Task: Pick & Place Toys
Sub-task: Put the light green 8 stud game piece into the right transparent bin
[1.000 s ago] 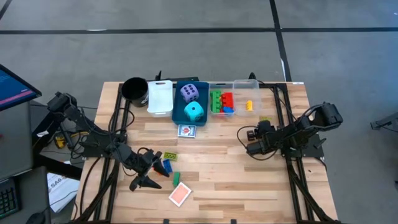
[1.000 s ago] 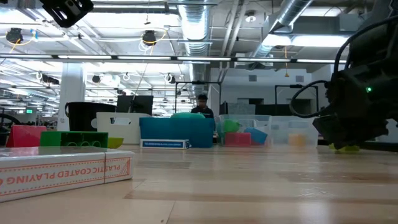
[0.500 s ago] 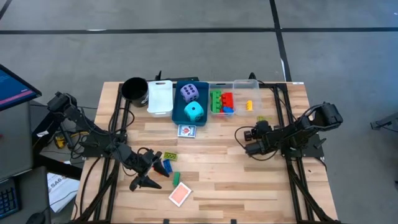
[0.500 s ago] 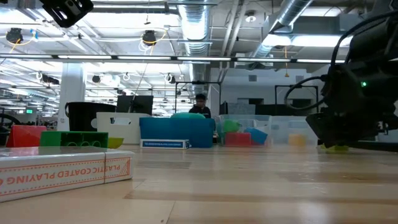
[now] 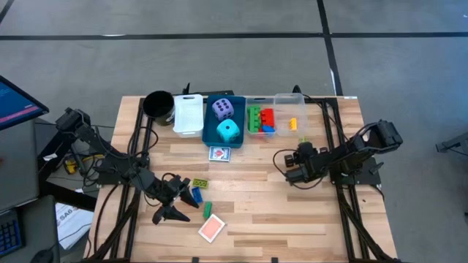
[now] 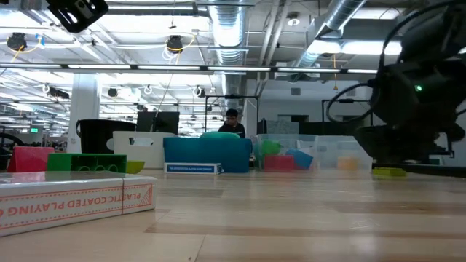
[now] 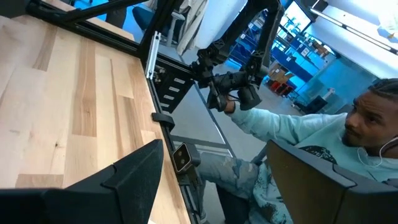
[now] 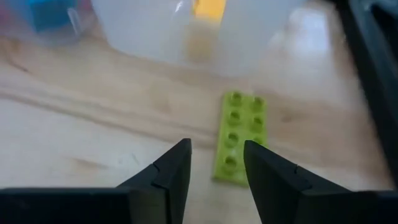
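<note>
Toys mostly binned: dice (image 5: 225,120) & bricks (image 5: 261,119) sorted. Left on table: cards (image 5: 212,229), few bricks (image 5: 197,191), lime brick (image 8: 241,137) by clear bin (image 5: 289,111). Right gripper (image 8: 214,163) open, empty, w/ brick just ahead. Left gripper (image 5: 170,207) open, idle.

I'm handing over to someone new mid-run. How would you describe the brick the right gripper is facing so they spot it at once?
Start at the clear bin at the table's far right end. Just in front of it, alone on the bare wood, lies the lime-green plate, flat and studs up. Unlike the chunky bricks inside the bins, it is thin, with two rows of studs, and lies ahead of the open right gripper.
</note>
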Motion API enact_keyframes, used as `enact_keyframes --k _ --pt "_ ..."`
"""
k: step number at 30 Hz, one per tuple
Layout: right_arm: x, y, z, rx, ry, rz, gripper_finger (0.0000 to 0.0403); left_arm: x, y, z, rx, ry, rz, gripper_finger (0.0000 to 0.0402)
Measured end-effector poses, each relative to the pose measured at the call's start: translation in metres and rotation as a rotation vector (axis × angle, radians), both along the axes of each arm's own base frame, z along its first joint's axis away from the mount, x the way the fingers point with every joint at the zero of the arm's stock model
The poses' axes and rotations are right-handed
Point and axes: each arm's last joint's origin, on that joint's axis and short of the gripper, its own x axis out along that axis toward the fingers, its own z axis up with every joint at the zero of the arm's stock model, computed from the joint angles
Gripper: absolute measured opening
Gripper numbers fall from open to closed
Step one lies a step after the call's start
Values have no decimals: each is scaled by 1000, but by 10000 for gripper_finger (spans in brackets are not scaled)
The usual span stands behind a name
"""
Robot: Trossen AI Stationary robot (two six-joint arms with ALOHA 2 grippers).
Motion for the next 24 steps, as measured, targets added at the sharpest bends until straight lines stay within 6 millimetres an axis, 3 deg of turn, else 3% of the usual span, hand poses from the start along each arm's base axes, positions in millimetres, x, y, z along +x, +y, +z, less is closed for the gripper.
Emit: enact_keyframes --k 6,14,24 --pt "3 0 14 -63 49 -14 143 0 0 0 0 1 0 282" --pt "-4 -1 6 -26 45 -35 153 0 0 0 1 0 0 282" --pt "-3 -1 3 -7 21 -28 261 0 0 0 -13 8 2 282"
